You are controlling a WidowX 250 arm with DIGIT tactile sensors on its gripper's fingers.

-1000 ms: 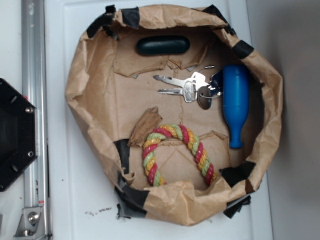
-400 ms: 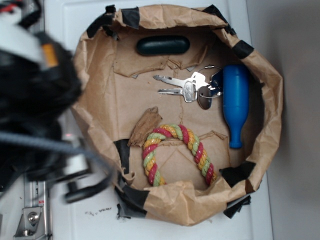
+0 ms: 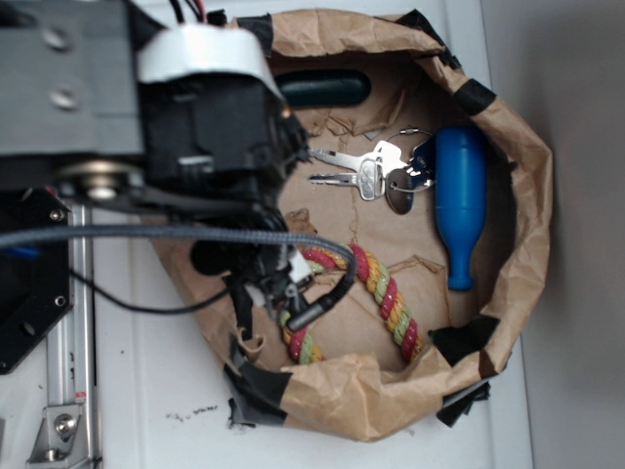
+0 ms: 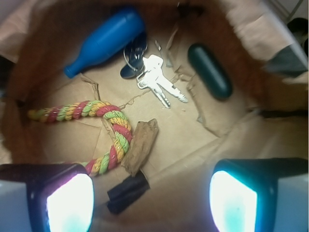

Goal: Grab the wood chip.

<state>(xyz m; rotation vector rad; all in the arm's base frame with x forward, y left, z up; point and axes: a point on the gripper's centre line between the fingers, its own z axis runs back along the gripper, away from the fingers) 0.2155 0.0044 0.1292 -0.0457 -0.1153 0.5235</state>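
Note:
The wood chip [image 4: 141, 145], a rough brown flat sliver, lies on the paper floor in the wrist view, touching the outside of the red-yellow-green rope ring [image 4: 118, 128]. My gripper [image 4: 152, 203] hangs above and just short of it, over the paper wall. It is open: both lit fingertips [image 4: 67, 200] stand wide apart with nothing between them. In the exterior view my arm [image 3: 205, 117] covers the left side of the paper bag [image 3: 518, 195] and hides most of the chip.
Inside the bag lie a bunch of keys [image 4: 157, 82] [image 3: 366, 171], a blue bottle [image 4: 106, 38] [image 3: 459, 195] and a dark green oval case [image 4: 210, 70] [image 3: 327, 88]. Black tape [image 4: 126, 191] sits just below the chip. The rope ring [image 3: 386, 293] lies front centre.
My arm has swung in from the left and now stands over the bag's left half, covering the wood chip in the exterior view. Nothing in the bag has moved.

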